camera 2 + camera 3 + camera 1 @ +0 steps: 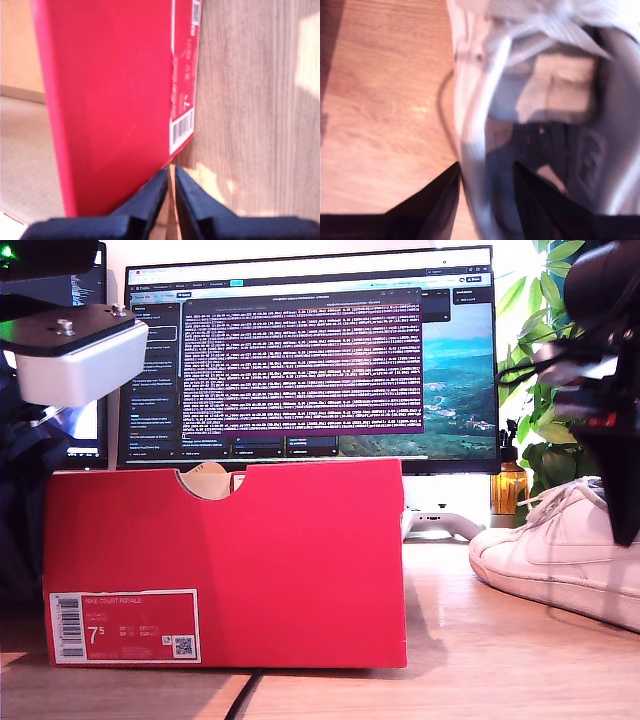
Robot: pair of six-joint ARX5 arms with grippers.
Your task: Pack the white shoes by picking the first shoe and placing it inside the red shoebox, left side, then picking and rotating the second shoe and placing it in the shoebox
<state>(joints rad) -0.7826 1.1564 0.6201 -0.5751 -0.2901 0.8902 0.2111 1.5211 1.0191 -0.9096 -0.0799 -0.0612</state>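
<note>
A white shoe [565,545] is seen on the surface [440,640] at about 3 o'clock from the red box [225,560] in the exterior view, toe toward the box, long axis across that view. Its side wall [472,150] is straddled by the narrowly parted fingers of my second gripper [486,172], the nearer one. The fingers of my first gripper [171,175] are held nearly closed on nothing beside the box [115,100].
</note>
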